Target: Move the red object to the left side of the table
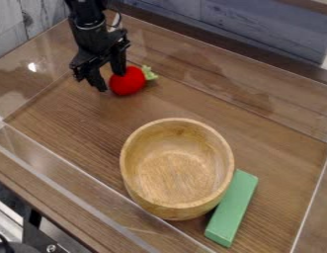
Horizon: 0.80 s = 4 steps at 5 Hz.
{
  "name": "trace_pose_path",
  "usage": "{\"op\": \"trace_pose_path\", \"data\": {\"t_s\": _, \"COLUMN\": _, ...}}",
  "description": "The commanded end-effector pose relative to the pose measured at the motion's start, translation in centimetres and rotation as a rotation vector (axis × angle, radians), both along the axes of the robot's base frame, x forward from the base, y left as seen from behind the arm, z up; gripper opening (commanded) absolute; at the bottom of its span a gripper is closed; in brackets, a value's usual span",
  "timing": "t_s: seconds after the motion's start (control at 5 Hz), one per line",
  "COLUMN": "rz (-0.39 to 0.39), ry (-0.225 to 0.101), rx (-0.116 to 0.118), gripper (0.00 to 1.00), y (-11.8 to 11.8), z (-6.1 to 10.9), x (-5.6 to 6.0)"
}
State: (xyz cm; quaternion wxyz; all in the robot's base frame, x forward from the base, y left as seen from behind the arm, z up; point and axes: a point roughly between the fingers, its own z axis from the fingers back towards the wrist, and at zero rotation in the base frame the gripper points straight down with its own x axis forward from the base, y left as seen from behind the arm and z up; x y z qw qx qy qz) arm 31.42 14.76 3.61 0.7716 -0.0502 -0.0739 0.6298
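Red object (pixel 124 82) sits on the table (pixel 193 94) at the far left end, green stem tuft poking out toward the right, and the gripper (pixel 103 74) is right there on its left flank. The black fingers (pixel 121 66) look spread apart, one of them brushing or nearly brushing the fruit's upper left, and nothing looks pinched between them. So the fruit is resting on the wood by its own weight, close to the clear acrylic wall (pixel 40 64) on that side.

The placement looks essentially made; the job now, I'd say, is a clean exit. Best play: go straight up with the jaws kept wide, no sideways drift, because a round toy like this would likely roll at the slightest nudge. That near finger is the one to watch; whether it touches the fruit cannot be told from this angle. If it does, a small step away from the fruit before rising would be wise.

Sliding across to the middle, the wooden bowl (pixel 178 165) stands empty and well apart from the action, no threat to the retreat. Beyond it on the right, the green block (pixel 232 208) lies just beside the bowl's rim, near the front wall, untouched.

Nothing here needs a re-grip, in my view: the fruit is already on the left side, lying on its side.
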Motion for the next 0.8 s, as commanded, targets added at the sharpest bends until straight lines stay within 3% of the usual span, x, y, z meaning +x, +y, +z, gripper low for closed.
{"op": "trace_pose_path", "data": {"t_s": 0.0, "rz": -0.043, "ry": -0.030, "rx": 0.018, "gripper": 1.00, "y": 0.5, "z": 1.8, "x": 0.9}}
{"op": "trace_pose_path", "data": {"t_s": 0.2, "rz": -0.015, "ry": -0.031, "rx": 0.025, "gripper": 1.00, "y": -1.0, "z": 2.6, "x": 1.7}}
{"op": "trace_pose_path", "data": {"t_s": 0.6, "rz": -0.117, "ry": -0.036, "rx": 0.040, "gripper": 1.00, "y": 0.5, "z": 5.6, "x": 0.9}}
